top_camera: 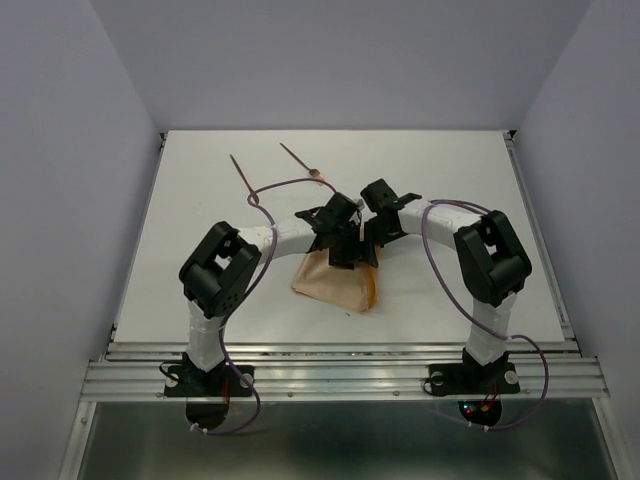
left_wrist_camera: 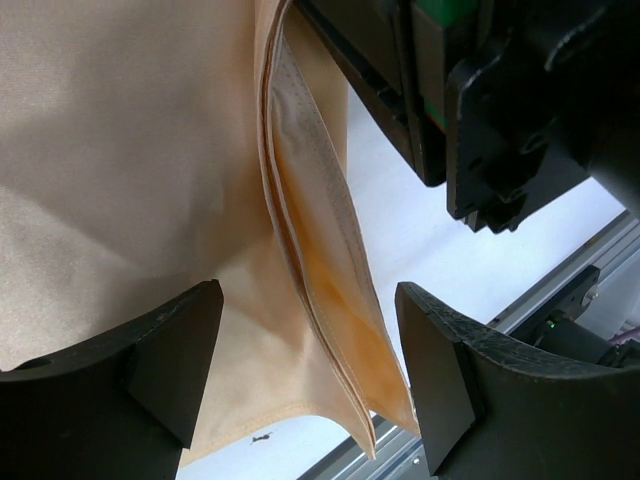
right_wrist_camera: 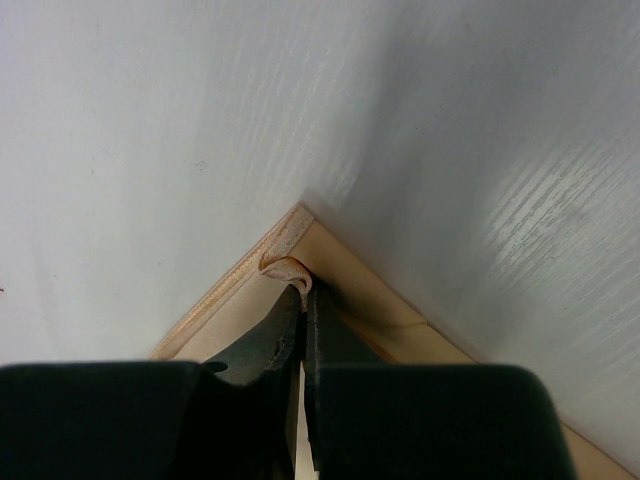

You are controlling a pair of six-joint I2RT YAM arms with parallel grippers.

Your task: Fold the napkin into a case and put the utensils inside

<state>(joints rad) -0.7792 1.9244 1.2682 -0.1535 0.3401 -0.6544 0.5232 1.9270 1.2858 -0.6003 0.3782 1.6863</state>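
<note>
At table (top_camera: 450, 170) centre, R pincer (right_wrist_camera: 305, 292) clamps napkin (right_wrist_camera: 375, 295) corner, L pincer (left_wrist_camera: 308, 335) gaping astride its folded edge

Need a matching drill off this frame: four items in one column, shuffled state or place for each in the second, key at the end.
Column 1
1. left gripper
2. right gripper
3. napkin
4. utensils

Column 2
A. lying bare toward the far side of the table, apart from the fabric
B. fingers wide apart, gripping nothing, a folded edge hanging between them
C. tan, folded, mid-table beneath both wrists
D. pinched shut on a fabric corner

Pairs: 1-B, 2-D, 3-C, 4-A
</note>
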